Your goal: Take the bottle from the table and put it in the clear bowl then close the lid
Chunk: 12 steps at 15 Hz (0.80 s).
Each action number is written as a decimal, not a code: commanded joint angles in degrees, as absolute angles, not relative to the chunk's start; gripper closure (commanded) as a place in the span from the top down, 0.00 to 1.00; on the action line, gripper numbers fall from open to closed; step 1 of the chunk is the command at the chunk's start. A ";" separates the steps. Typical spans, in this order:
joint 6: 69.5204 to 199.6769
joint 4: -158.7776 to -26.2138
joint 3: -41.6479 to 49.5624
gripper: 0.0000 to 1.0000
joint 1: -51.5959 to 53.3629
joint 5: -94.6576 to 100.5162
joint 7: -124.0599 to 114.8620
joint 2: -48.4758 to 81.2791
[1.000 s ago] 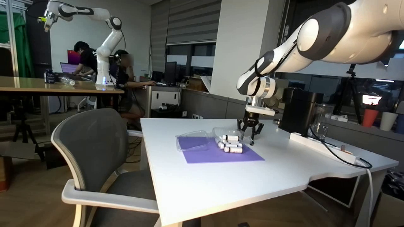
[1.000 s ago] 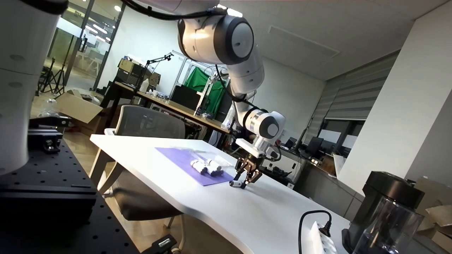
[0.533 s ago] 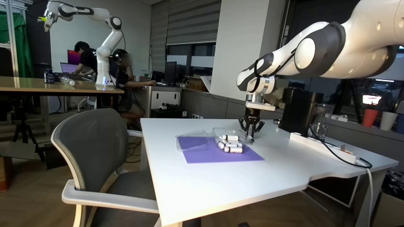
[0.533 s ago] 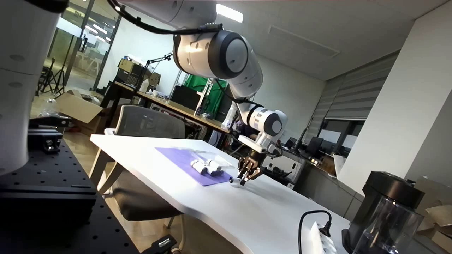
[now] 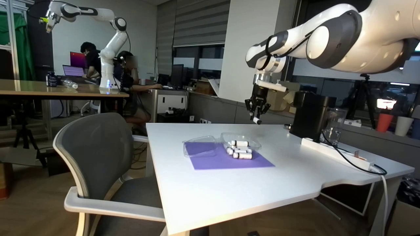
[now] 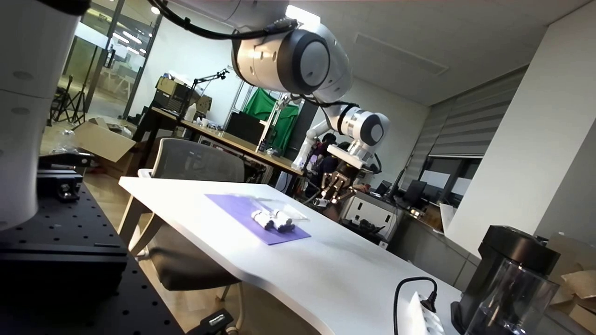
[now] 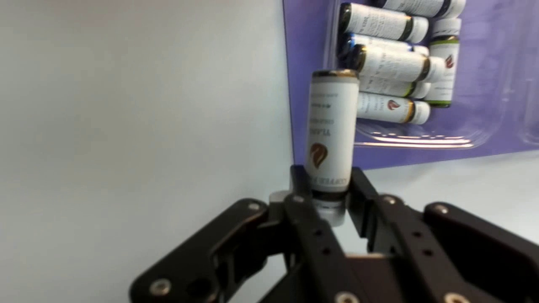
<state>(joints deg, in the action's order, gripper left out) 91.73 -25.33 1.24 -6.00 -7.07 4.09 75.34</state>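
Hanging midair, white-labelled bottle [image 7: 332, 122], brown emblem [image 7: 318, 155], dark base [image 7: 335, 73]

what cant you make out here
Wrist view: fine print on the held white-labelled cylindrical bottle, blurred.
Wrist view: one end of the clear plastic bowl, past the top edge.
Wrist view: most of the clear plastic lid, past the right edge.
An exterior view: dark-clothed person's face, blurred.

In the wrist view, the top edge cuts off the clear bowl [image 7: 421, 144] and 1 bottle [image 7: 421, 6], the right edge the lid [image 7: 531, 135]; the held bottle [image 7: 332, 130] hides the ends of 2 others [image 7: 381, 107] (all labels [image 5: 242, 156] too small to read in both exterior views).
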 commanded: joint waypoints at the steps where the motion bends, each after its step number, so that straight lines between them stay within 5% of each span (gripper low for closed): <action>1: 89.22 -23.88 -0.12 0.07 -4.48 -6.37 10.11 73.70; 12: 82.61 -24.38 -0.38 0.07 0.14 -6.27 18.01 77.32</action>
<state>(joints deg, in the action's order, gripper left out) 85.71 -24.22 -0.48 -0.06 -6.75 16.34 77.53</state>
